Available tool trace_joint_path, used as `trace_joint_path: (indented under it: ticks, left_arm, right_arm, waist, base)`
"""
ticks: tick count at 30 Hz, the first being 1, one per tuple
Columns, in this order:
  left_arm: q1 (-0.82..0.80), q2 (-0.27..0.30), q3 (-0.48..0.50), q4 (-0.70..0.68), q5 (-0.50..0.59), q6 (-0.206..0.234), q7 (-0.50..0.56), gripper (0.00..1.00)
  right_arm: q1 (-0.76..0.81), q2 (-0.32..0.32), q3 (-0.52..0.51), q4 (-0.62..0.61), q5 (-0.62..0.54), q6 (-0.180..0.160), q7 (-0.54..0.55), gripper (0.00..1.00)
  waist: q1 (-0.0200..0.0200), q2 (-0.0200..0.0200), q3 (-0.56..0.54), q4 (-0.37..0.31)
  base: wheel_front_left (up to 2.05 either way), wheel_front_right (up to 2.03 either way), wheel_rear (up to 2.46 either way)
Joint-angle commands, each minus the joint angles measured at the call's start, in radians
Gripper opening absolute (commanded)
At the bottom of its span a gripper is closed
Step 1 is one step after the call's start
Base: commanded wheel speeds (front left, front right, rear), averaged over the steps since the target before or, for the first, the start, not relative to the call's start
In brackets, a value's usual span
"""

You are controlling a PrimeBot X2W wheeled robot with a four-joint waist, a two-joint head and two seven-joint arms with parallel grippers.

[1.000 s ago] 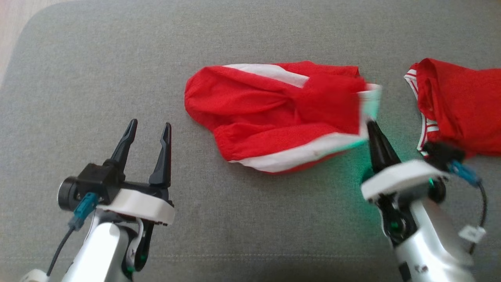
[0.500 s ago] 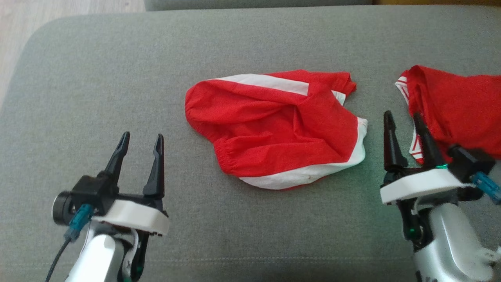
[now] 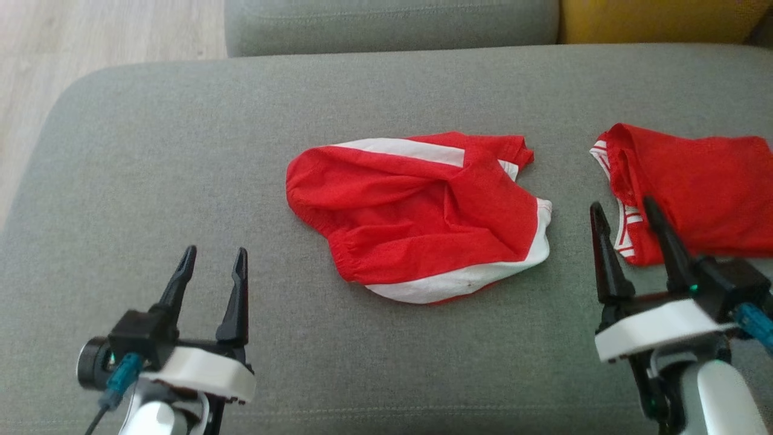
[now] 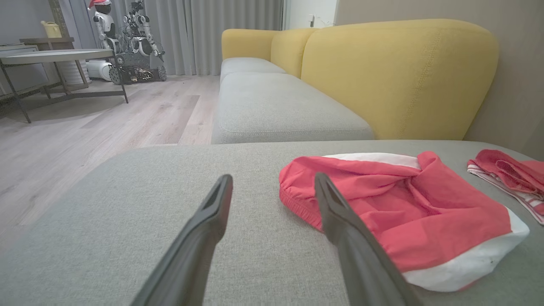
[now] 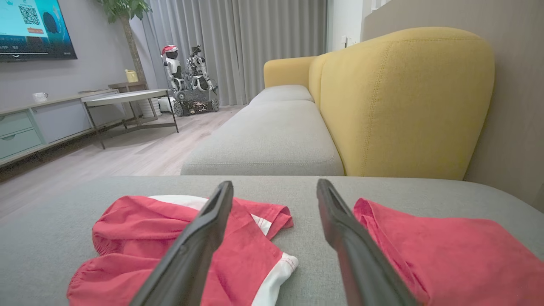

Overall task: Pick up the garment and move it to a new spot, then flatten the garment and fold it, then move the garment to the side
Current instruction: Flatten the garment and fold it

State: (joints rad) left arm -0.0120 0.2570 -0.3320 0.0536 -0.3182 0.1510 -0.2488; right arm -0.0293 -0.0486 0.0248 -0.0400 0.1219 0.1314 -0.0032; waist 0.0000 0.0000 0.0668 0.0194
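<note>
Right gripper (image 3: pixel 623 205) let go of the red shorts (image 3: pixel 416 217) and backed off, jaws apart; left gripper (image 3: pixel 215 252) apart too. Shorts lie rumpled, so the move is probably done and flattening is next.

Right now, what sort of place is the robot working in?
Probably a living room, possibly a staged one: a yellow-backed sofa, a wall screen over a low cabinet, and long curtains beside a wood floor.
</note>
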Motion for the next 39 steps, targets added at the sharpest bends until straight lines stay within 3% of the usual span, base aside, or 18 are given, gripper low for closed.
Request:
trace_joint_path:
  ticks: [1,16,21,25,33,39]
  left_arm:
    - [-0.027,0.025,0.038,-0.036,-0.004,0.009,-0.003,1.0]
    - [-0.026,0.034,0.024,-0.048,-0.009,0.014,0.014,1.0]
    - [-0.04,0.032,0.005,-0.044,-0.014,-0.004,0.026,1.0]
    - [-0.086,0.013,-0.041,-0.022,-0.031,-0.057,0.049,1.0]
    - [-0.195,-0.051,-0.142,0.141,-0.104,-0.21,0.1,1.0]
    - [-0.258,-0.085,-0.168,0.308,-0.186,-0.262,0.113,1.0]
  right_arm:
    - [-0.007,-0.002,0.021,-0.05,0.0,-0.001,0.012,1.0]
    - [0.025,-0.002,0.02,-0.077,0.03,-0.001,0.043,1.0]
    - [0.022,-0.002,0.02,-0.077,0.032,-0.001,0.045,1.0]
    - [0.011,-0.002,0.028,-0.081,0.033,-0.001,0.048,1.0]
    - [-0.019,-0.002,0.057,-0.076,0.037,-0.001,0.05,1.0]
    - [-0.038,-0.002,0.061,-0.07,0.045,-0.001,0.04,1.0]
  waist:
    - [0.0,0.0,-0.009,0.001]
    - [0.0,0.0,-0.013,0.002]
    - [0.0,0.0,-0.007,0.004]
    - [0.0,0.0,0.014,0.0]
    - [0.0,0.0,0.072,-0.041]
    - [0.0,0.0,0.11,-0.078]
  base:
    - [0.0,0.0,0.0]
    - [0.0,0.0,0.0]
    - [0.0,0.0,0.0]
    - [0.0,0.0,0.0]
    - [0.0,0.0,0.0]
    - [0.0,0.0,0.0]
